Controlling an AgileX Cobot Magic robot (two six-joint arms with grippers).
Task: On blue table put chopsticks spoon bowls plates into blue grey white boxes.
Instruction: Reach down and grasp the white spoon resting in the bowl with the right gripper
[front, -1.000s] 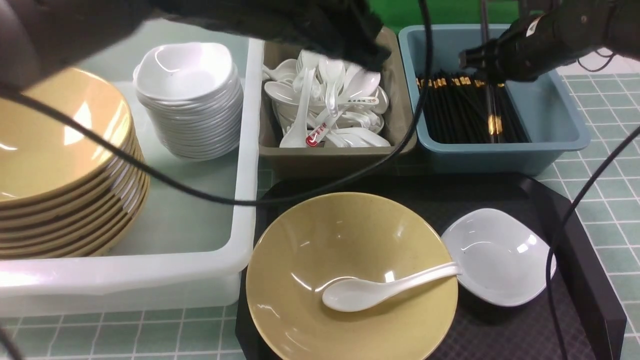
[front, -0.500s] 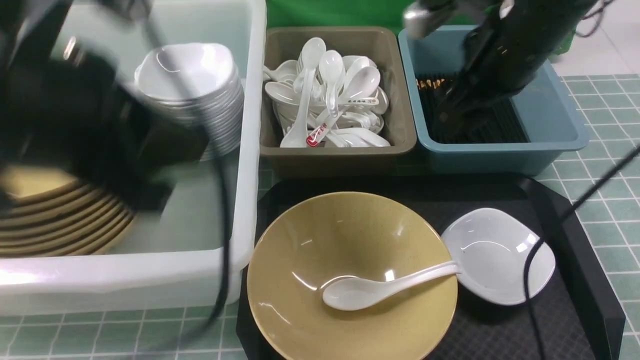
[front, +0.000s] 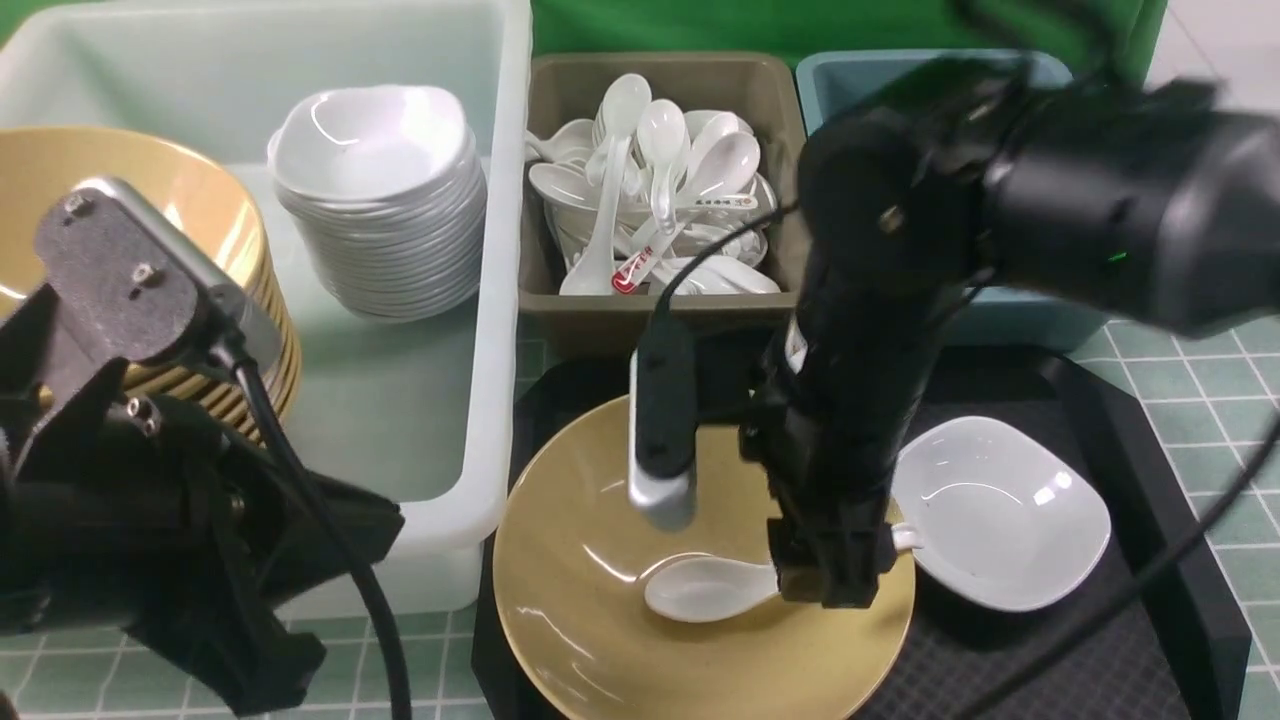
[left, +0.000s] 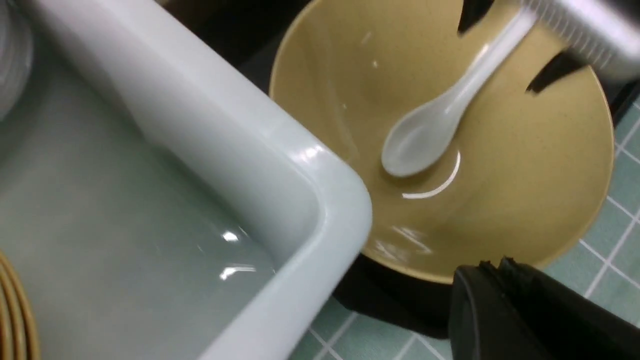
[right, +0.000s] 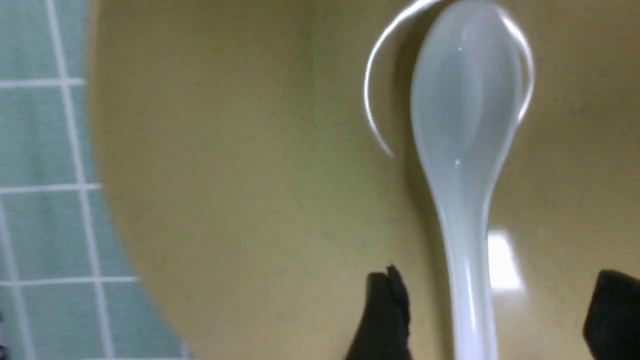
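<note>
The right gripper (front: 828, 580) stands with its jaws spread, one finger (right: 385, 310) on each side of the handle of the spoon (right: 465, 100). It points almost straight down and is not yet closed on the handle. That pose suits a pinch across the thin handle, which offers more purchase than the slick scoop. The spoon (front: 705, 590) lies in the loose bowl (front: 600, 560), its scoop near the bowl's centre and its handle running up to the rim beside the plate (front: 1000, 510).

The left gripper (left: 505, 295) is clenched on nothing. It hangs well above the table edge, near the corner of the tub (left: 310, 200), probably parked out of the other arm's way.

Bowl and plate sit touching on a black tray (front: 1150, 480), which holds what is left to sort. Behind it and to its left are the three boxes. The tub (front: 495, 300) on the left holds a stack of bowls (front: 120, 250) and a stack of plates (front: 375, 200). The grey box (front: 670, 310) in the middle holds a pile of spoons (front: 650, 200), so the spoon likely goes there. The blue box (front: 1040, 325) is mostly hidden by the right arm, and the chopsticks cannot be seen.

Everything rests on the table (front: 1230, 420), pale green tile with white lines. A green backdrop (front: 700, 25) closes the far side.
</note>
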